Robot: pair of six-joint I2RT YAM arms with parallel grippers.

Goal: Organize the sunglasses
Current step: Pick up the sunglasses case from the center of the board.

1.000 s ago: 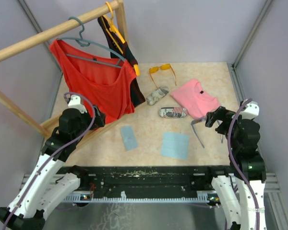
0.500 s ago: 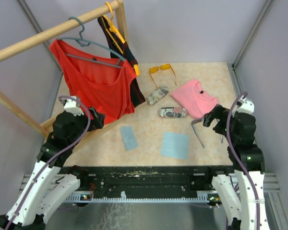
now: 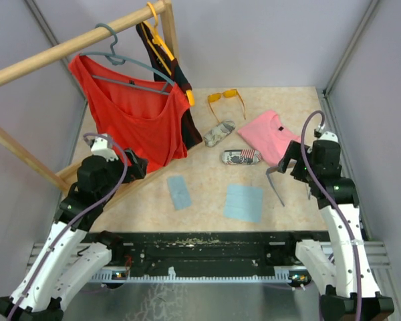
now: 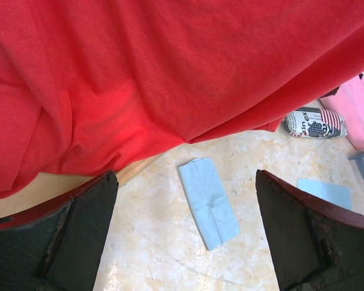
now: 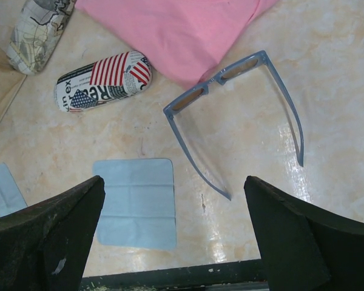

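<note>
The orange-yellow sunglasses [image 3: 226, 100] lie unfolded at the back of the table. The greyish-lilac sunglasses [image 3: 275, 177] lie unfolded on the right, their front [image 5: 212, 83] touching the hem of a pink shirt and their thin arms pointing toward the near edge. My right gripper [image 3: 291, 160] hovers open above them; in its wrist view the gripper [image 5: 173, 180] frames one arm tip and holds nothing. On the left, under the red top, my left gripper [image 3: 137, 166] stands open and empty, and in the left wrist view the gripper [image 4: 186, 176] is over a small blue cloth.
A flag-print case [image 3: 241, 156] and a map-print case [image 3: 219, 133] lie mid-table. Two light-blue cloths [image 3: 179, 191] [image 3: 244, 202] lie nearer. A pink shirt [image 3: 273, 137] is right of the cases. A red top [image 3: 134, 114] hangs from a wooden rack [image 3: 53, 50] on the left.
The right arm has lowered and turned its gripper over the greyish-lilac sunglasses. The left arm shifted only slightly. Both grippers stayed open.
</note>
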